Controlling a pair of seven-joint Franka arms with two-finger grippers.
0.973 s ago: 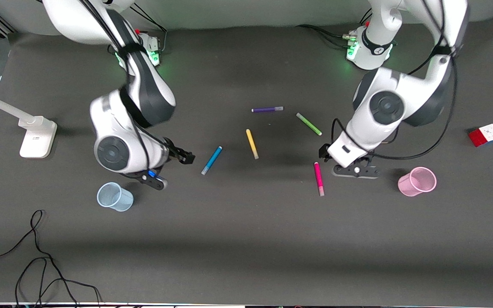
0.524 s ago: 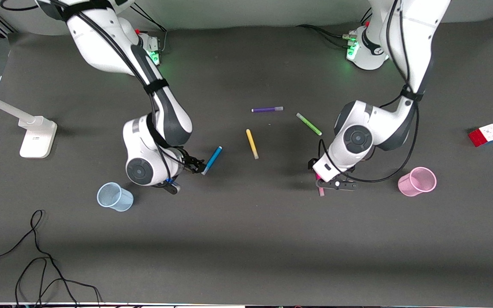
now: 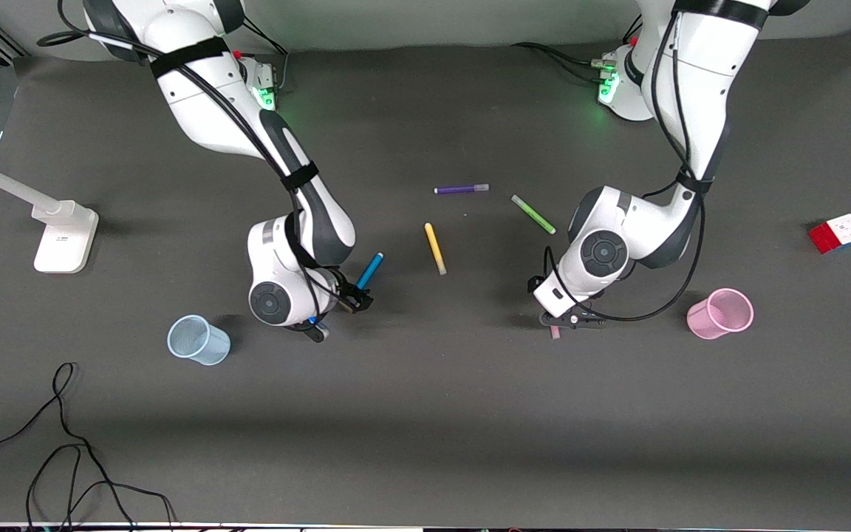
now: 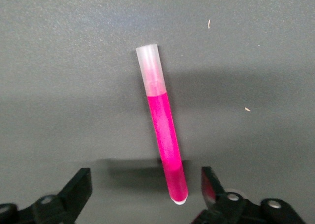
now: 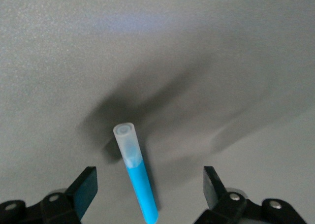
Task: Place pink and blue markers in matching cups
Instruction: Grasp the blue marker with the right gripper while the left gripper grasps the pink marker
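The blue marker (image 3: 371,269) lies on the dark table, its pale end under my right gripper (image 3: 351,301). In the right wrist view the blue marker (image 5: 141,184) lies between the open fingers (image 5: 84,187), untouched. The pink marker (image 3: 555,332) is mostly hidden under my left gripper (image 3: 562,319). In the left wrist view the pink marker (image 4: 163,135) has its pink end between the open fingers (image 4: 210,182), closer to one of them. The blue cup (image 3: 198,340) stands toward the right arm's end. The pink cup (image 3: 721,313) stands toward the left arm's end.
A purple marker (image 3: 461,189), a green marker (image 3: 533,214) and a yellow marker (image 3: 435,248) lie mid-table, farther from the front camera. A colour cube (image 3: 837,233) sits at the left arm's end, a white stand (image 3: 63,236) at the right arm's end. A black cable (image 3: 63,443) lies near the front edge.
Both arms have come down onto their markers. The right gripper moved from beside the blue cup to the blue marker's pale end. The left gripper shifted over the pink marker.
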